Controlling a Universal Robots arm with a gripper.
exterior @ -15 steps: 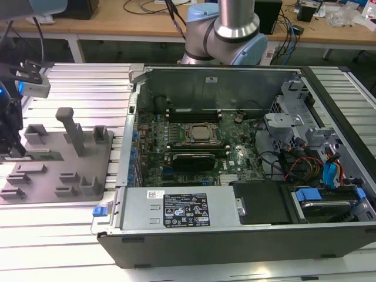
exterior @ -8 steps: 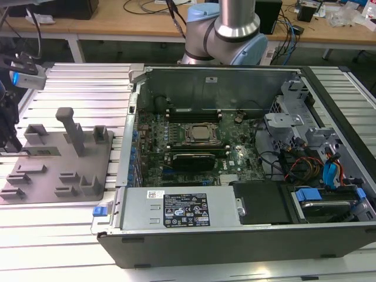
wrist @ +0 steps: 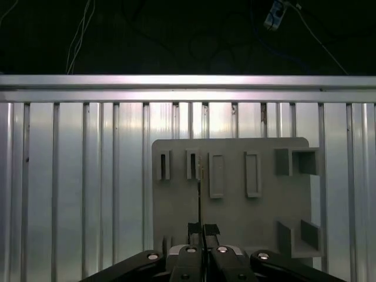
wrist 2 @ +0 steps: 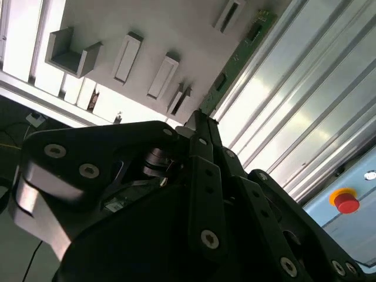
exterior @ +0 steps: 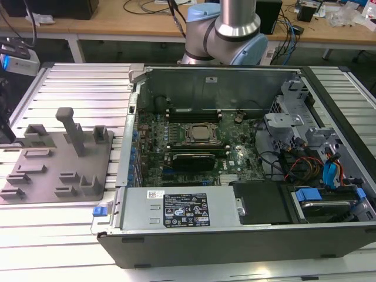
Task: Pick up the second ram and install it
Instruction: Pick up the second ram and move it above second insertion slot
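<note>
Close in, the black two-finger gripper has its fingertips pinched nearly together, with only a sliver of a gap. In that gap sits the second ram, a thin green circuit-board stick with small dark chips. It is seen edge-on in the first wrist view as a dark line.

In the second wrist view the gripper shows from the side. There the second ram runs as a narrow green strip straight out from the fingertips. Its long axis carries on in line with the fingers rather than lying across them, so the grip looks to be at one end of the stick.

Beyond it lies the flat gray plastic fixture plate with its upright blocks and slots. Whether the stick's far end is clear of a slot or touches it, I cannot tell.

The plate rests on the ribbed aluminium table. Close beside the plate, toward the exterior view's right, stands the open black computer case. Inside it, the long black memory slot rails run left to right across that view, just beside the square CPU socket.
</note>
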